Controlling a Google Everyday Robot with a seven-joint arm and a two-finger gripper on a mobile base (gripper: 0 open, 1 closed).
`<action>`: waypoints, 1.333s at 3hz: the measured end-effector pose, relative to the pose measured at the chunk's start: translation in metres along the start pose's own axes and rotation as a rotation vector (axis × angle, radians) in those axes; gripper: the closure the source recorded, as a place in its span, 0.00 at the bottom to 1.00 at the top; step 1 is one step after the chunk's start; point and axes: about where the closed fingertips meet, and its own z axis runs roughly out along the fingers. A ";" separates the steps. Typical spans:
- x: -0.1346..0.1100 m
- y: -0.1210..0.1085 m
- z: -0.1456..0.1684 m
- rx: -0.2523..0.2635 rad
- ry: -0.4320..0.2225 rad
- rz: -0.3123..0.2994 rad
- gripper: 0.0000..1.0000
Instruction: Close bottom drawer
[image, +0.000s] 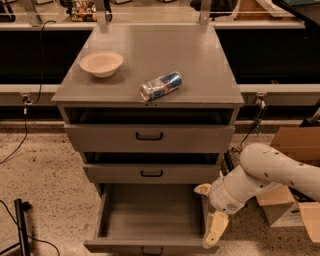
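The bottom drawer (150, 216) of the grey cabinet (150, 50) is pulled far out and its long grey box is empty. Its front panel runs along the lower edge of the view, with only the top of the small black handle (151, 249) showing. My gripper (214, 225) hangs from the white arm (272, 172) at the drawer's right front corner, right beside the right side wall and pointing down. The middle drawer (151, 173) and top drawer (149, 136) stand slightly out.
A beige bowl (101, 62) and a can lying on its side (160, 86) sit on the cabinet top. Cardboard boxes (295, 145) stand on the floor to the right. A black stand and cable (20, 225) are at the lower left.
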 end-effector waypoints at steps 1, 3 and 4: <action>-0.001 -0.006 0.004 -0.009 -0.027 -0.080 0.00; 0.047 -0.008 0.071 -0.018 -0.008 -0.088 0.15; 0.045 -0.025 0.073 0.051 -0.015 -0.086 0.37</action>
